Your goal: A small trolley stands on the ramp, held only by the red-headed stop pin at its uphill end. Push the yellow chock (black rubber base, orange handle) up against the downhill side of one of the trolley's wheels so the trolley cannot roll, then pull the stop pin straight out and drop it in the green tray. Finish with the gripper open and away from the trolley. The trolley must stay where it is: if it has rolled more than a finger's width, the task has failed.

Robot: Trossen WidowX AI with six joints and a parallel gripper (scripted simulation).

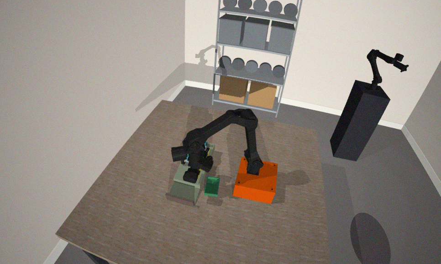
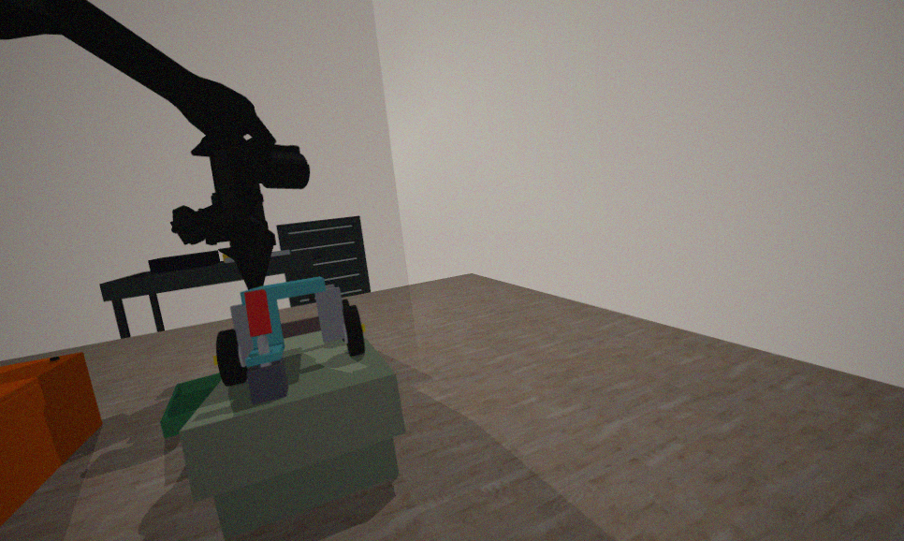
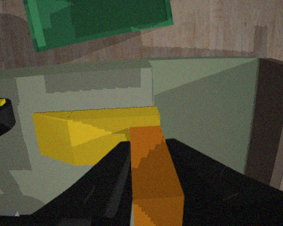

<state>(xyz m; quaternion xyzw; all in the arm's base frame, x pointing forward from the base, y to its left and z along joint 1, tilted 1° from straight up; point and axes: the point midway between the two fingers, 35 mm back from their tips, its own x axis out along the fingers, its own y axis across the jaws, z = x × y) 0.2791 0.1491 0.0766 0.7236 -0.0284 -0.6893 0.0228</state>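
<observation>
My gripper (image 2: 255, 285) (image 3: 147, 150) is shut on the orange handle (image 3: 152, 161) of the yellow chock (image 3: 96, 131). The chock is over the ramp (image 2: 293, 435) (image 3: 204, 108) on the trolley's downhill side, its sloping end facing a black wheel (image 3: 4, 117), with a gap in the wrist view. Whether its base touches the ramp is unclear. The teal and grey trolley (image 2: 297, 286) stands on the ramp, with the red-headed stop pin (image 2: 257, 314) upright at its uphill end. The trolley hides the chock in the exterior view. The green tray (image 1: 211, 195) (image 3: 103, 37) lies beside the ramp.
The orange base block (image 1: 252, 196) (image 2: 73, 402) carries my arm, on the tray's other side from the ramp. A dark strip (image 3: 268, 123) edges the ramp's low end. A shelf rack (image 1: 253, 48) and a black pedestal (image 1: 360, 124) with another arm stand beyond the table.
</observation>
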